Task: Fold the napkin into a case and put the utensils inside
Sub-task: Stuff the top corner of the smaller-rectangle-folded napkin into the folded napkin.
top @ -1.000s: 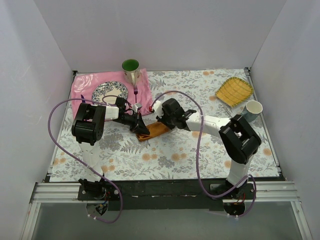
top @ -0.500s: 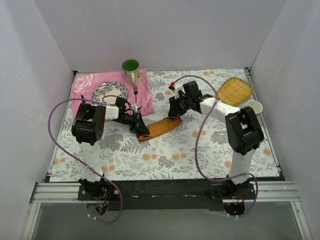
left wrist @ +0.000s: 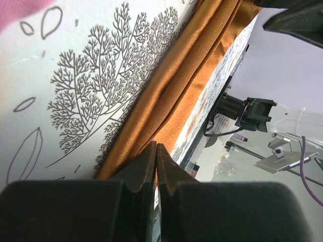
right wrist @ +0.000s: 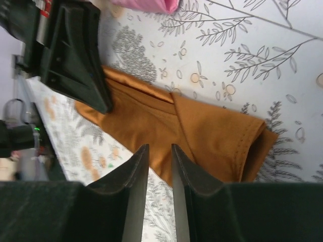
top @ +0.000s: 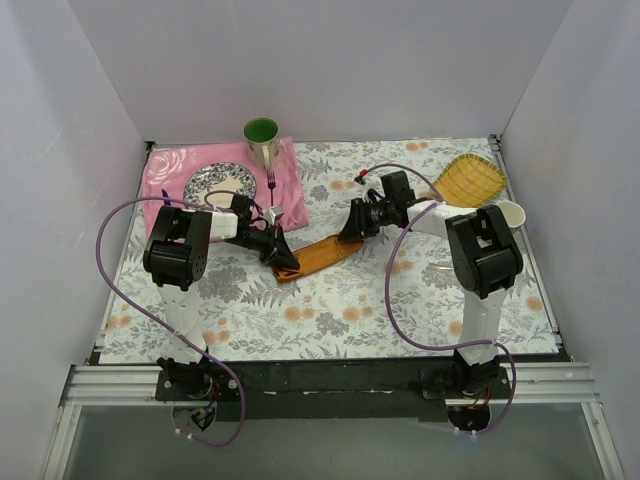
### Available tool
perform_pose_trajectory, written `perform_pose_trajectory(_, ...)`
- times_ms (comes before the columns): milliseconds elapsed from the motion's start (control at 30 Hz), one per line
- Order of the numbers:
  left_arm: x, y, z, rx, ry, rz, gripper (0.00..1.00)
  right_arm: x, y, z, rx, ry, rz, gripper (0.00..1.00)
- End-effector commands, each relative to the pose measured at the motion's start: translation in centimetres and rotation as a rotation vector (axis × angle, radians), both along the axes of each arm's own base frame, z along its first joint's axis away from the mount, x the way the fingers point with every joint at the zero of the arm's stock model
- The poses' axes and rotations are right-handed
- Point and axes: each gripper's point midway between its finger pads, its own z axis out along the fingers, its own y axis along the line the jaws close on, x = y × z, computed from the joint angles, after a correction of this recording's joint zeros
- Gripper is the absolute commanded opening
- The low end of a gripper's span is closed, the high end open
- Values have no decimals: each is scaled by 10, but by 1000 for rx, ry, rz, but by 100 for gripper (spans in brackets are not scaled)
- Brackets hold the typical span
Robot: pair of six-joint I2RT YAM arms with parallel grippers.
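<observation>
The rust-orange napkin (top: pixel 325 254) lies as a narrow folded strip slanting across the middle of the table. It also shows in the left wrist view (left wrist: pixel 186 75) and the right wrist view (right wrist: pixel 202 131). My left gripper (top: pixel 287 264) is shut on the strip's near-left end (left wrist: pixel 155 146). My right gripper (top: pixel 352 230) hovers over the strip's far-right end, its jaws a little apart with nothing between them (right wrist: pixel 160 147). A slim purple fork (top: pixel 271 183) lies on the pink cloth. No spoon is clearly in view.
A pink cloth (top: pixel 170 165) at the back left holds a patterned plate (top: pixel 218 183). A green-lined mug (top: pixel 262 135) stands behind it. A yellow ribbed dish (top: pixel 468 180) and a white cup (top: pixel 507 215) stand at the back right. Purple cables loop beside both arms.
My right gripper has let go of the napkin and drawn back to the right. The napkin now lies stretched out longer. My left gripper has stayed clamped on its end.
</observation>
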Motion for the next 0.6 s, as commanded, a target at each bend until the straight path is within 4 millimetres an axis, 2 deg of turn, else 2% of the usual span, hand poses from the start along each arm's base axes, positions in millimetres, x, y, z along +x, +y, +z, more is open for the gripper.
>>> perform_pose_trajectory(0, 8, 11, -26, 117, -46, 14, 0, -4, 12, 57, 233, 14, 25, 35)
perform_pose_trajectory(100, 6, 11, -26, 117, -42, 13, 0, 0, 13, 71, 287, 8, 17, 45)
perform_pose_trajectory(133, 7, 12, -26, 118, -44, 15, 0, 2, 13, 69, 289, 25, 4, 52)
perform_pose_trajectory(233, 7, 11, -26, 118, -45, 15, 0, 9, 11, 61, 294, 63, -26, 64)
perform_pose_trajectory(400, 7, 11, -26, 116, -42, 13, 0, 21, 9, 51, 311, 92, -61, 65)
perform_pose_trajectory(500, 7, 11, -27, 118, -41, 13, 0, 20, 5, 34, 280, 117, -71, 66)
perform_pose_trajectory(567, 7, 12, -28, 121, -40, 15, 0, 10, 3, 17, 261, 172, -78, 66)
